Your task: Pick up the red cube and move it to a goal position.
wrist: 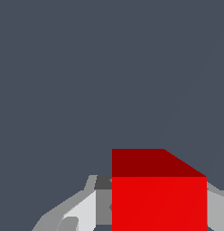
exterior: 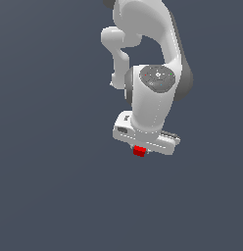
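Observation:
The red cube (exterior: 139,151) peeks out just under the white hand of the arm in the exterior view, a small bright red block. My gripper (exterior: 140,150) sits right on it, and the fingers themselves are mostly hidden behind the hand's body. In the wrist view the red cube (wrist: 159,198) is large and close, with a grey fingertip (wrist: 89,207) pressed against one side and another finger (wrist: 217,207) against the opposite side. The gripper is shut on the cube.
A plain dark blue-grey surface (exterior: 50,186) fills the view all round the arm. The arm's white links (exterior: 153,98) rise above the hand. No goal marker shows.

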Controlling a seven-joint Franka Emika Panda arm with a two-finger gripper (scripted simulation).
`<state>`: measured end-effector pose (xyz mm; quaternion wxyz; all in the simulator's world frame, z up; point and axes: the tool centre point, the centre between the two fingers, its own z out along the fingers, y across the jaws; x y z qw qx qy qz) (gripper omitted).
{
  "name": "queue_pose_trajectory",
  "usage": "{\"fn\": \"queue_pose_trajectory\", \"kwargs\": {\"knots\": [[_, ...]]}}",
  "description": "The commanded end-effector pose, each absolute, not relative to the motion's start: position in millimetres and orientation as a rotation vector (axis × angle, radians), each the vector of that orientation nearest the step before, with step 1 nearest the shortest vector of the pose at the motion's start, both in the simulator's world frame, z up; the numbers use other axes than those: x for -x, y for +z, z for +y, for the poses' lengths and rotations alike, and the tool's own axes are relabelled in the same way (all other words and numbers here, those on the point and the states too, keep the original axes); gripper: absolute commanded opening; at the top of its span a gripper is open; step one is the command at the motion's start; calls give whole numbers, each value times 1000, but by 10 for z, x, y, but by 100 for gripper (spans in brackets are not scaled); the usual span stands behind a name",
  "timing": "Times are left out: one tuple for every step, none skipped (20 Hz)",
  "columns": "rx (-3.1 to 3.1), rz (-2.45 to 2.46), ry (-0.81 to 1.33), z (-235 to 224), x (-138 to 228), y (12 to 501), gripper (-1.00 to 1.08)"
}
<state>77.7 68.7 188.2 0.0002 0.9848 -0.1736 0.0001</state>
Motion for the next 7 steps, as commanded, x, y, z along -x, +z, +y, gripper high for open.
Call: {"fn": "queue_pose_trajectory", "kwargs": {"knots": [[-3094, -545, 0, 686, -815, 1924, -100], [-3094, -545, 0, 685, -824, 1933, -100], [-3094, -545, 0, 685, -831, 1939, -100], [-3094, -545, 0, 685, -835, 1942, -100], [-3094, -545, 0, 686, -838, 1942, -100], [-3094, -545, 0, 686, -838, 1940, -100], [-3094, -545, 0, 686, -837, 1938, -100]]}}
